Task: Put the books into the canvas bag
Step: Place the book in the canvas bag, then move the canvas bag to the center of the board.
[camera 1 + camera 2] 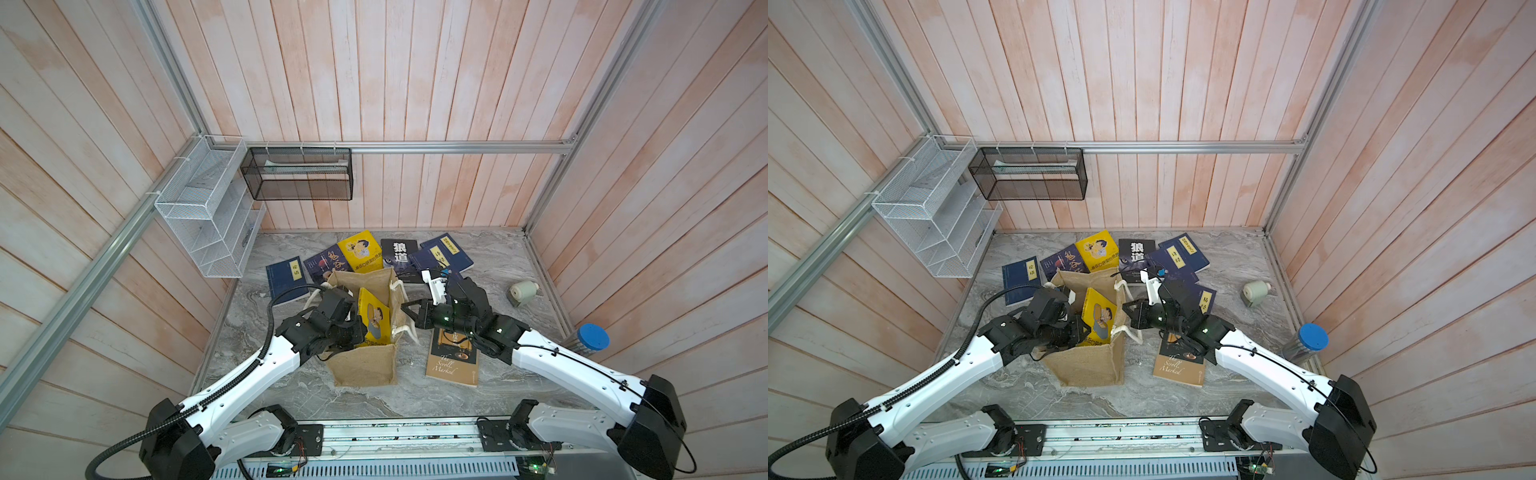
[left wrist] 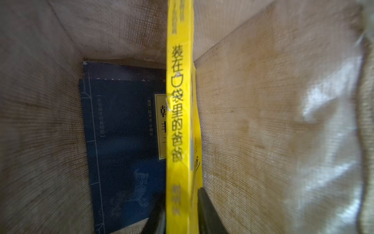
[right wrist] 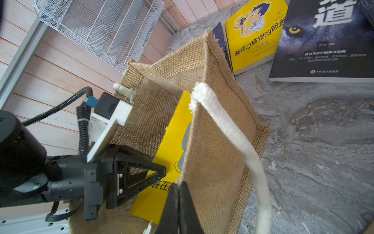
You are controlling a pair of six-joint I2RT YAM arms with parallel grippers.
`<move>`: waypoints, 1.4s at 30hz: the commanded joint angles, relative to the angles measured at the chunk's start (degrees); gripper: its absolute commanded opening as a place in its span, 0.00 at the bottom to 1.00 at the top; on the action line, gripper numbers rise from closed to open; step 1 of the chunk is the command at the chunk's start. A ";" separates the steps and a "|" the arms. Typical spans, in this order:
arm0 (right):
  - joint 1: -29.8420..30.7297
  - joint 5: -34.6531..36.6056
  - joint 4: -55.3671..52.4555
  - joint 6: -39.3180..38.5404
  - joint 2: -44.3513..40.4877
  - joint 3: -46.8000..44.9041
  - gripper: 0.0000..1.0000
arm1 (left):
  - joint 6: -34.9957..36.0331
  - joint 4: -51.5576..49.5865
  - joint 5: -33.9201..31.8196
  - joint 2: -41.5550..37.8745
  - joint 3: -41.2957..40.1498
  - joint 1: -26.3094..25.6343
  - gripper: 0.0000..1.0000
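Navy book flat inside canvas bag, seen only by left wrist

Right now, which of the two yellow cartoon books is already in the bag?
The upright yellow book, standing on edge inside the canvas bag and straddled by the left gripper. The flat yellow book lies on the table behind the bag.

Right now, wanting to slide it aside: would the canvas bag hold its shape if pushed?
Probably floppy: the canvas bag bows, and the right gripper pinches its rim. Likely bottom-heavy, sliding rather than tipping: a navy book lies at its bottom.
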 commanded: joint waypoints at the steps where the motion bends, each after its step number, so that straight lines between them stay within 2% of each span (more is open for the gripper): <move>1: -0.27 2.08 -0.74 -1.00 0.65 1.89 0.00 | 5.46 -0.73 -2.16 -3.47 4.66 0.73 0.40; 9: -0.29 4.32 -2.43 -1.09 -0.31 2.24 0.00 | 10.72 -5.39 -11.76 -11.89 12.98 1.53 0.52; 12: -0.28 4.49 -2.39 -0.83 -0.31 2.35 0.00 | 10.76 -6.58 -16.20 -14.67 13.53 1.68 0.57; 15: -0.31 4.39 -2.41 -0.62 -0.06 2.49 0.00 | 10.72 -6.87 -17.65 -16.68 11.97 1.79 0.61; 20: -0.27 4.12 -2.42 -0.41 0.67 3.12 0.00 | 9.39 -5.95 -15.81 -17.61 7.59 2.04 0.59; 27: -1.33 5.91 -4.34 -3.50 1.99 6.68 0.00 | 6.76 2.31 -8.13 -16.73 2.25 2.06 0.56; 35: -8.92 2.82 -5.47 -6.07 4.07 9.76 0.00 | 9.42 2.73 -6.40 -10.44 8.96 2.05 0.55; 42: -17.64 -0.59 -4.96 -4.71 0.45 5.72 0.00 | 11.24 -0.30 -6.14 -8.57 15.28 2.06 0.55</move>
